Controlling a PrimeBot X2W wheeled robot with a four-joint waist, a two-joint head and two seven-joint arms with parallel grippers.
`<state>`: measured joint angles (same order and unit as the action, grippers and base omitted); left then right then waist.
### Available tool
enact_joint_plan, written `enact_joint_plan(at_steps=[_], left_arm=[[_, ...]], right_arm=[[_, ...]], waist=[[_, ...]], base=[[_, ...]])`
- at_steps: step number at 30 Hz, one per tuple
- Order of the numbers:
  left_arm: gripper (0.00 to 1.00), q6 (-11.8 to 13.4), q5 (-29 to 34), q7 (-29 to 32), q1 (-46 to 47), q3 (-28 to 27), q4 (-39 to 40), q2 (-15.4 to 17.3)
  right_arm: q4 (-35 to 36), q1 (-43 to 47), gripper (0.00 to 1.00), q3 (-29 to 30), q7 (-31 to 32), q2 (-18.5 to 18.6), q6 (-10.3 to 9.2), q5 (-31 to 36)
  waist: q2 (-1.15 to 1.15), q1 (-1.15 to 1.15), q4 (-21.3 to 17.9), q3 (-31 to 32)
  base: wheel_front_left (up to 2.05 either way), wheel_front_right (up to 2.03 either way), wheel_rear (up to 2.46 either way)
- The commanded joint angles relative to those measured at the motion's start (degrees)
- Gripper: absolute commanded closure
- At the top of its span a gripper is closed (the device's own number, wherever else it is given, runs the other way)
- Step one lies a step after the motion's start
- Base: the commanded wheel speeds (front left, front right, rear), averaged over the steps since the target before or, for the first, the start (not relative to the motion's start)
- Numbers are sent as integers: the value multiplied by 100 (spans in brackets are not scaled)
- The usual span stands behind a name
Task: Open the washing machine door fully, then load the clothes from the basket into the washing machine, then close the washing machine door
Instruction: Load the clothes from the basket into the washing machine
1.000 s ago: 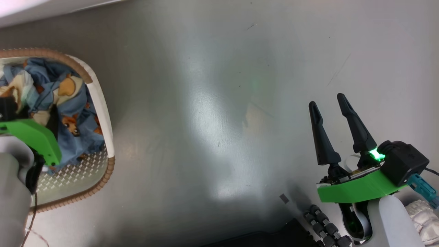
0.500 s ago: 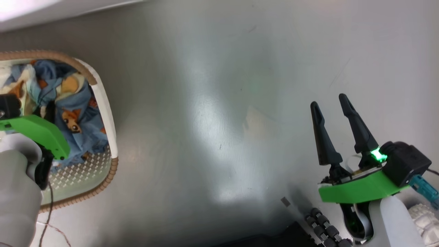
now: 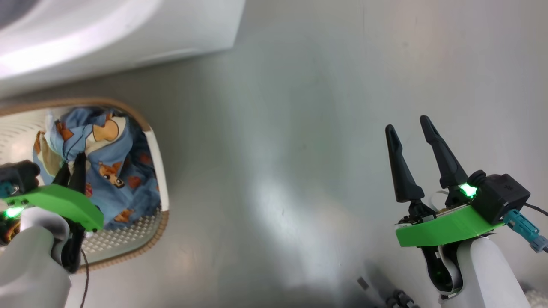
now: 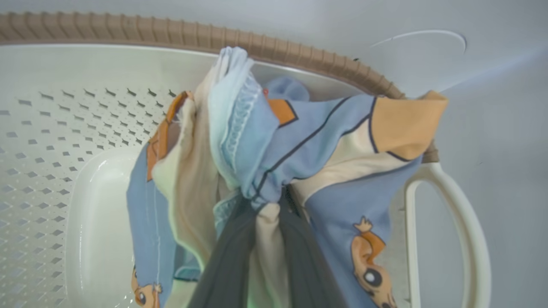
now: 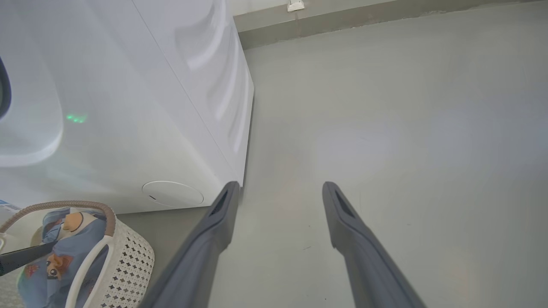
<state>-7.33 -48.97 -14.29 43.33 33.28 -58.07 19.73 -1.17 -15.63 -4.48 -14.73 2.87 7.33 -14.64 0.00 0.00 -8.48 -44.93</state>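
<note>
The basket point(image 3: 156, 158), cream with a brown rim, stands on the floor at the left. The clothes point(image 3: 111, 171), light blue and cream with orange bears, are bunched inside it. My left gripper point(image 3: 72, 164) reaches into the basket from the lower left. In the left wrist view, the left gripper point(image 4: 267, 201) is shut on a fold of the clothes point(image 4: 325, 141), which hang gathered around its dark fingers above the basket point(image 4: 128, 32). My right gripper point(image 3: 411, 128) stands open over bare floor, holding nothing. The washing machine point(image 3: 128, 34) is just beyond the basket. Its door is out of view.
The right wrist view shows the washing machine's white side point(image 5: 128, 107) with a round cap point(image 5: 172, 193) low on its front, close to the basket point(image 5: 128, 261). Grey floor point(image 5: 385, 128) spreads wide to the right, up to a wall base point(image 5: 342, 17).
My left gripper has shut on the clothes and gathered them up. The head camera has shifted, bringing the washing machine into view at the top. The right gripper has stayed open.
</note>
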Motion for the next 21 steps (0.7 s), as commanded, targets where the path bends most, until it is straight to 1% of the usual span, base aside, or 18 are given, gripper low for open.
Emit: enact_joint_plan(at_steps=[1, 4, 10, 13, 14, 21], left_arm=[[100, 11, 113, -68, -345, -350, 242, 239], [100, 76, 349, -69, -766, -741, 648, 179], [100, 169, 880, -70, -1551, -1429, 1340, 5], [100, 175, 1155, -70, -1780, -1709, 1592, -135], [100, 175, 1155, -70, -1780, -1709, 1592, -135], [100, 140, 1733, -70, -2284, -2365, 2240, -424]], right_arm=[[30, 139, 0, -46, -27, 0, 16, 26], [-91, 184, 0, -15, -27, 0, 16, 101], [-286, 285, 0, -139, -27, 0, 16, 80], [-368, 333, 0, -137, -27, 0, 16, 81], [-368, 333, 0, -137, -27, 0, 16, 81], [-500, 392, 0, -177, -27, 0, 16, 86]], waist=[[0, 0, 206, 550], [0, 0, 294, 878], [0, 0, 396, 1423], [0, 0, 478, 1609], [0, 0, 478, 1609], [0, 0, 611, 2032]], base=[[0, 0, 0], [0, 0, 0], [0, 0, 0], [0, 0, 0], [0, 0, 0], [0, 0, 0]])
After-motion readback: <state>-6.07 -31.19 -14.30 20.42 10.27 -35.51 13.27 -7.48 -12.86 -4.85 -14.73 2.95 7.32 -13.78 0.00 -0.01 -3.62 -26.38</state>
